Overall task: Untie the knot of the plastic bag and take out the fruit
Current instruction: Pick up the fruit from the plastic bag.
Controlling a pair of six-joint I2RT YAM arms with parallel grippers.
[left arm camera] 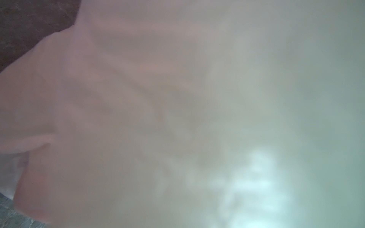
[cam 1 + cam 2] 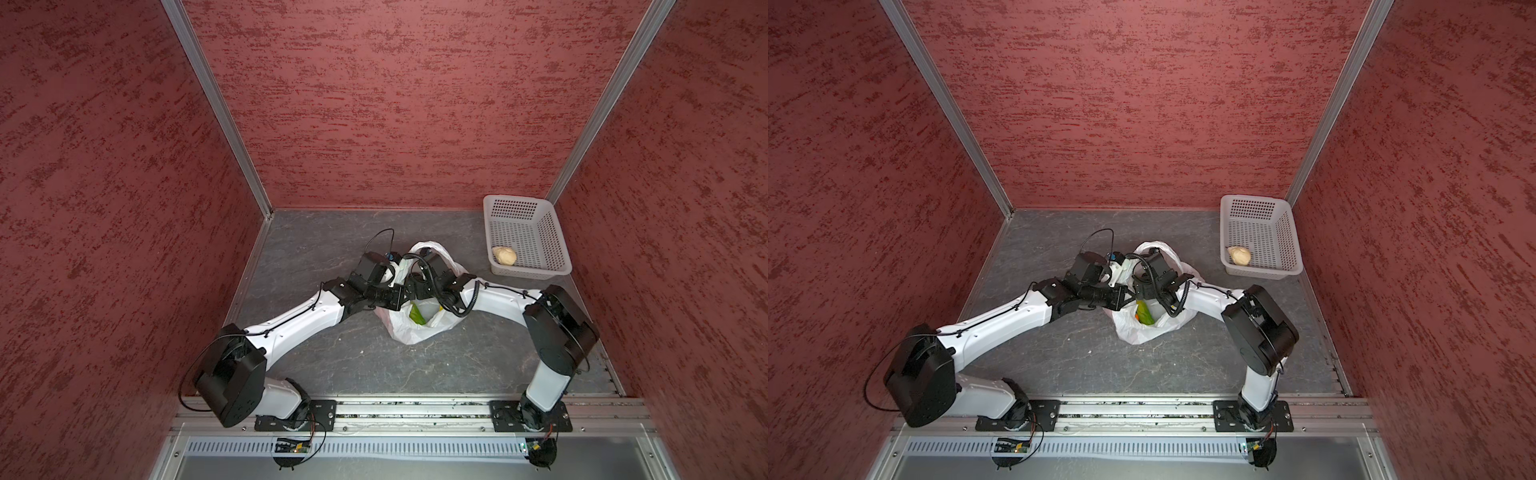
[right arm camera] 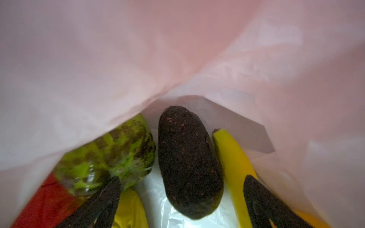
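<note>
two matching arms out there: left arm (image 2: 309, 330) and right arm (image 2: 500, 300), glossy white shells on the long links, bulky black housings (image 2: 232, 382) at the joints. thin black cables (image 2: 291, 316) clipped along the white, a ribbed black hose (image 2: 470, 305) by the right wrist, screwed black base plates (image 2: 320, 409). right gripper (image 3: 182, 177): black tapered fingers (image 3: 98, 207).

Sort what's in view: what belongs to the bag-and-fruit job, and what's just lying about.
Belongs to the job:
- plastic bag, mouth open
- inside it: bumpy green fruit, dark oblong fruit, banana, red piece
- pale beige fruit, in the white basket
- right gripper, open inside the bag

Just there:
- grey table
- red walls
</note>
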